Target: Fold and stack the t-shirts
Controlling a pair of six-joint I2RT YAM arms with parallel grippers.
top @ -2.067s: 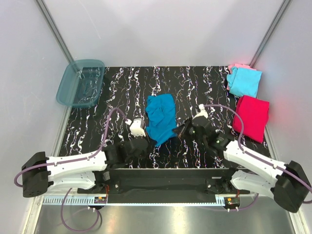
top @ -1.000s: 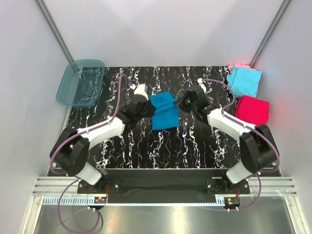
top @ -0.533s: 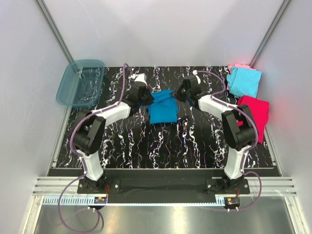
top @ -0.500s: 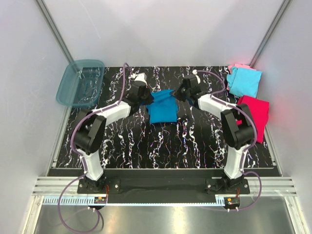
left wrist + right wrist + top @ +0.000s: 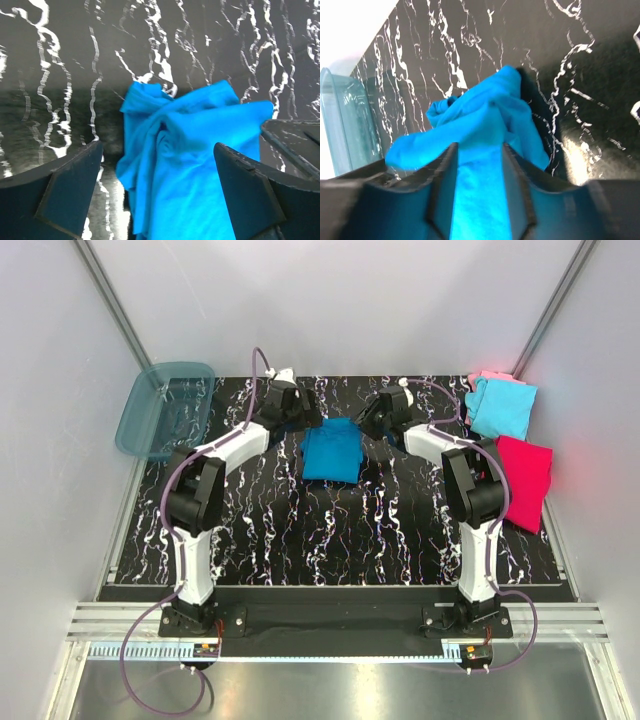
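A: Left gripper (image 5: 157, 150)?
B: Jaws are spread wide and nothing is held; the teal-blue t-shirt (image 5: 331, 450) is seen lying between them
A: Right gripper (image 5: 479, 150)?
B: Partly parted, cloth bunched in the gap; a grip cannot be confirmed. The shirt is laid folded at far centre of the table (image 5: 300, 530)

The pale pink t-shirt (image 5: 487, 375) hides mostly under the cyan t-shirt (image 5: 502, 408).

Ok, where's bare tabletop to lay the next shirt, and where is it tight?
Widest bare table: from the teal-blue t-shirt to the near edge, between the left arm and right arm. Crowded: the right edge, with the magenta-red t-shirt and light cyan t-shirt; the teal tub at far left.
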